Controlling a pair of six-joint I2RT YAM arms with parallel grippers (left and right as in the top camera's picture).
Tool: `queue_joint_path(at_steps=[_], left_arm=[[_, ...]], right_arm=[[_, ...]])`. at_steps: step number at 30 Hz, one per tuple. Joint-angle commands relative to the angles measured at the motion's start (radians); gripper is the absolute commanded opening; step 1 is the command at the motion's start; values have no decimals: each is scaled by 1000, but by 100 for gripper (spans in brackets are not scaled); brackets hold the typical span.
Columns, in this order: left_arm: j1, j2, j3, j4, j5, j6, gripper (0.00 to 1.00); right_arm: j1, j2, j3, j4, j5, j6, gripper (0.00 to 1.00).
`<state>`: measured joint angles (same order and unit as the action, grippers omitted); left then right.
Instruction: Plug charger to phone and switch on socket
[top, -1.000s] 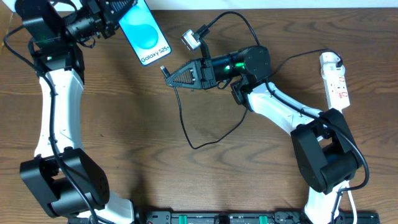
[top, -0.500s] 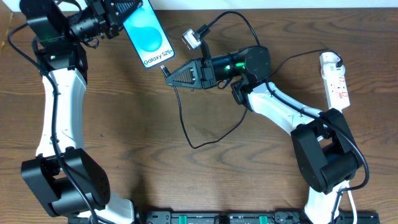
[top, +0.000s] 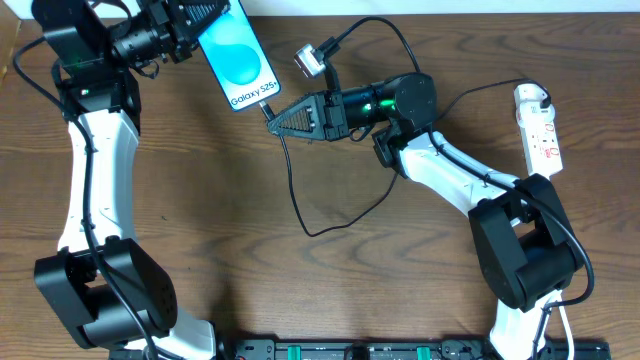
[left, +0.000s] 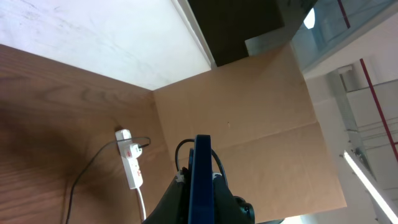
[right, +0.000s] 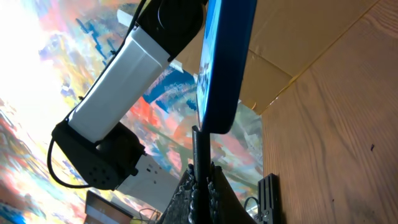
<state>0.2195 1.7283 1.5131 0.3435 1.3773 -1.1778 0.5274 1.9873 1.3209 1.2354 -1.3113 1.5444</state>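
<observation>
— Where's the charger (top: 300, 215)?
— Its cable loops over the desk (top: 300, 290). The right tool (top: 270, 114) is clenched on the plug, and the tip meets the phone (top: 238, 62) at its bottom edge.
— And the phone?
— Grasped by the left tool (top: 195, 20), far left. The socket (top: 538, 128) lies far right, well apart.

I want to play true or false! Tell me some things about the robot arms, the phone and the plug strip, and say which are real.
1. The left gripper is holding the phone. True.
2. The phone's screen is red. False: it is bright blue.
3. The right gripper holds the charger tip at the phone's bottom edge. True.
4. The socket lies right beside the phone. False: it lies far off, by the table's right edge.
</observation>
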Motion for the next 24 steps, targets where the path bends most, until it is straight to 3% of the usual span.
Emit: queue_joint_path(at_steps=[1, 24], left_arm=[[-19, -3, 7, -3, -6, 2, 7], [-23, -3, 7, -66, -31, 37, 7]], right_arm=[[-8, -2, 10, 5, 23, -16, 1], [-29, -2, 10, 3, 27, -16, 1]])
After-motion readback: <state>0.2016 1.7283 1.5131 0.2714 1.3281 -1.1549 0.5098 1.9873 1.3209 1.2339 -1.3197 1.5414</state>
